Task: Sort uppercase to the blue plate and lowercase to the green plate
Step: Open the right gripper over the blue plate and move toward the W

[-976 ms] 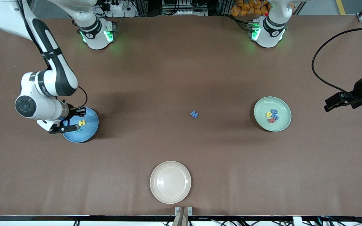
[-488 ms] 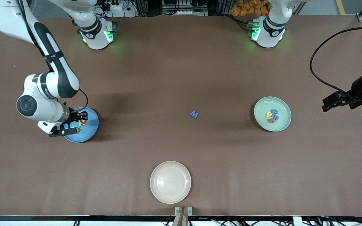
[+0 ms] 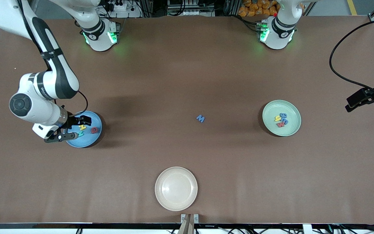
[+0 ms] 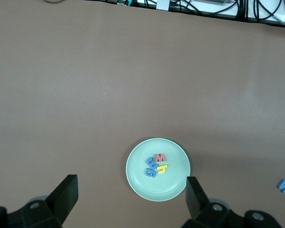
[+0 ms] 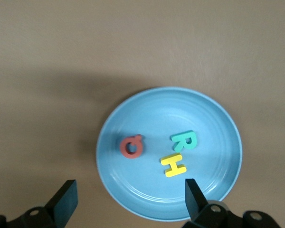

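From the front, my right pincer (image 3: pixel 73 128) hangs open and empty over the blue plate (image 3: pixel 91 140), my left pincer (image 3: pixel 357 100) open over the desk (image 3: pixel 187 74) past the green plate (image 3: pixel 293 128), and a blue W (image 3: pixel 200 118) lies between the plates. My left wrist view shows the green plate (image 4: pixel 173 187) holding a red w (image 4: pixel 160 157), yellow h (image 4: pixel 162 168), blue g (image 4: pixel 150 161) and blue m (image 4: pixel 151 172). My right wrist view shows the blue plate (image 5: pixel 213 142) with a red Q (image 5: pixel 131 146), teal R (image 5: pixel 185 140) and yellow H (image 5: pixel 173 165).

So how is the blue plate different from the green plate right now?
The round medium-blue plastic plate holds three foam letters, the round pale mint-green plastic plate four. The right gripper hangs over the blue plate with fingers open; nothing is over the green plate. Both look the same size, with raised rims.
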Controlling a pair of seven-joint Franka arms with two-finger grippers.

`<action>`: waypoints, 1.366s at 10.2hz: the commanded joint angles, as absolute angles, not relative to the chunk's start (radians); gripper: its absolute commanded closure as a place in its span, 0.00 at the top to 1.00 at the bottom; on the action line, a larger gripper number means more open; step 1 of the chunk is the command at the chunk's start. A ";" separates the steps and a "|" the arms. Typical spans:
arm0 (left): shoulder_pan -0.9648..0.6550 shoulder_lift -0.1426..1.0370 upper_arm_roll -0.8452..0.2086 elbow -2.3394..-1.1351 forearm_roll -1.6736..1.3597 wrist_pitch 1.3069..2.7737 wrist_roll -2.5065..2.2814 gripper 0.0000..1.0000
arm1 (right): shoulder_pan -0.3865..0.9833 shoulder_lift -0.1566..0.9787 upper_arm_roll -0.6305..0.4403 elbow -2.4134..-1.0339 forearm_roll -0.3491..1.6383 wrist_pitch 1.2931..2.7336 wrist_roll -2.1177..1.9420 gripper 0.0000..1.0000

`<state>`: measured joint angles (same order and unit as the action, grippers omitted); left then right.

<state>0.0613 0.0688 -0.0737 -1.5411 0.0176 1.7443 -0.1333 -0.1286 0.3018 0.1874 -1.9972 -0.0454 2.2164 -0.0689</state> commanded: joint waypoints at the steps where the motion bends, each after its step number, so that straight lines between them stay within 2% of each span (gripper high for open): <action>1: 0.063 0.044 -0.078 -1.546 0.000 1.720 -0.113 1.00 | -0.031 0.255 0.190 -1.981 0.012 2.178 0.100 1.00; 5: 0.049 0.061 -0.104 -1.532 0.006 1.697 -0.143 1.00 | 0.180 0.279 0.190 -1.893 0.005 2.183 0.305 1.00; 10: 0.052 0.072 -0.104 -1.505 -0.002 1.698 -0.140 1.00 | 0.451 0.497 0.189 -1.630 -0.049 2.192 0.302 1.00; 14: 0.051 0.074 -0.120 -1.508 0.003 1.698 -0.132 1.00 | 0.590 0.668 0.186 -1.494 -0.127 2.269 0.298 0.91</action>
